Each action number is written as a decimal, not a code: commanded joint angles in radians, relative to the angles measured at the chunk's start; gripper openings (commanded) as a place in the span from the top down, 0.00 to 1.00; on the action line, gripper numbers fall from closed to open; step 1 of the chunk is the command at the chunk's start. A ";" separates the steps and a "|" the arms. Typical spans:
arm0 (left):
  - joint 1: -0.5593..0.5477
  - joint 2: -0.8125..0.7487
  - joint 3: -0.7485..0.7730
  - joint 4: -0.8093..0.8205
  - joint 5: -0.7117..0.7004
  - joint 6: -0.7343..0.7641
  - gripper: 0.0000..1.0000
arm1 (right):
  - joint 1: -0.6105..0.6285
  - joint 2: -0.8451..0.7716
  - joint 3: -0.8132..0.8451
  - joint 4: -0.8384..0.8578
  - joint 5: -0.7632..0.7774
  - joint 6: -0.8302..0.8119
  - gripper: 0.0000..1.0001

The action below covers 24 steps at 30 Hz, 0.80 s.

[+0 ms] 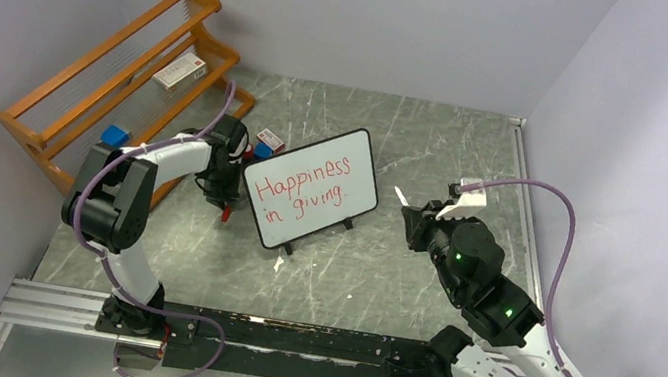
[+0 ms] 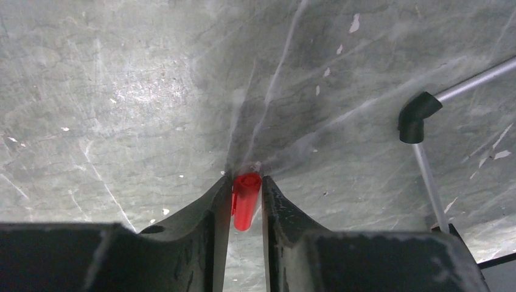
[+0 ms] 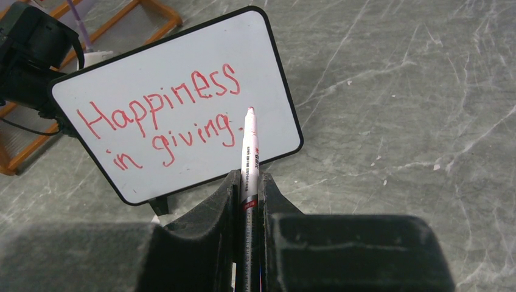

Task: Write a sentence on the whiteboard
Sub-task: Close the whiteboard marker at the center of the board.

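Note:
The whiteboard, white with a thin black frame and little black feet, stands tilted mid-table. The sentence on it, in red, reads "Happiness in giving." in two slanted lines; board and sentence also show in the right wrist view. My right gripper is shut on a white marker with a red tip, held off the board to its right. My left gripper is closing on a red marker cap, pointing down at the table left of the board.
An orange wooden rack stands at the back left, with a small red-and-white box and a blue item on it. A small red and blue object lies behind the board. A board foot shows in the left wrist view.

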 commanded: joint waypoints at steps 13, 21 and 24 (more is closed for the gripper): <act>-0.018 -0.116 -0.102 -0.003 -0.049 -0.055 0.95 | -0.004 0.023 0.019 0.010 -0.054 -0.015 1.00; -0.007 -0.402 -0.110 -0.028 -0.104 -0.172 0.95 | -0.004 0.067 0.000 0.117 -0.185 -0.004 1.00; -0.006 -0.545 -0.110 -0.016 -0.100 -0.228 0.95 | -0.003 0.093 -0.003 0.170 -0.260 0.001 1.00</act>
